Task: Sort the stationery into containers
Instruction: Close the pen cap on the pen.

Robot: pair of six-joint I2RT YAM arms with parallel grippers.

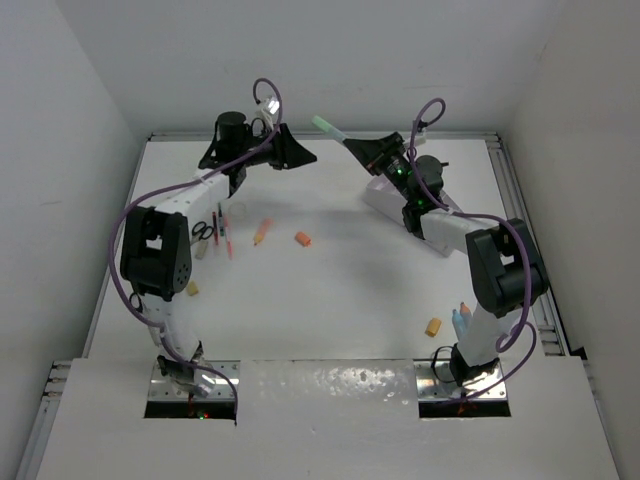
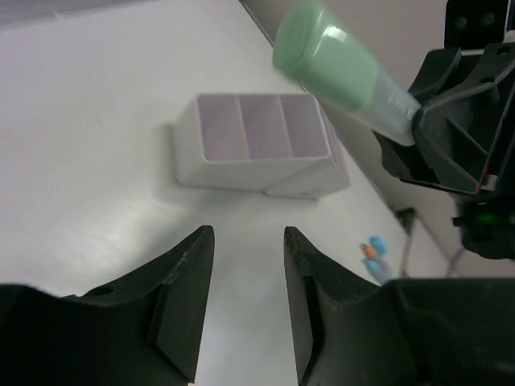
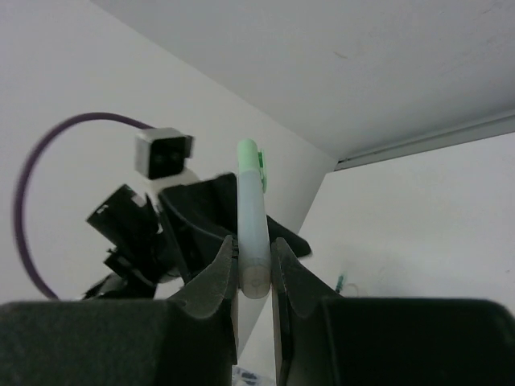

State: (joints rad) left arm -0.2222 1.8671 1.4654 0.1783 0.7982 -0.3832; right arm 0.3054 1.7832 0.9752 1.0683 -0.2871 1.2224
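My right gripper is shut on the lower end of a pale marker with a green cap, held up in the air and pointing at the back wall. From above, the marker sticks out of the right gripper toward the left gripper. The left gripper stands open with nothing between its fingers, and the green cap hangs above and to the right of them. The white organiser with lilac compartments sits on the table below, partly hidden under the right arm.
Black-handled scissors, thin red pens, an orange pencil and an orange eraser lie at centre left. A yellow eraser lies by the left arm. Another eraser and blue-capped bottles lie near the right arm's base.
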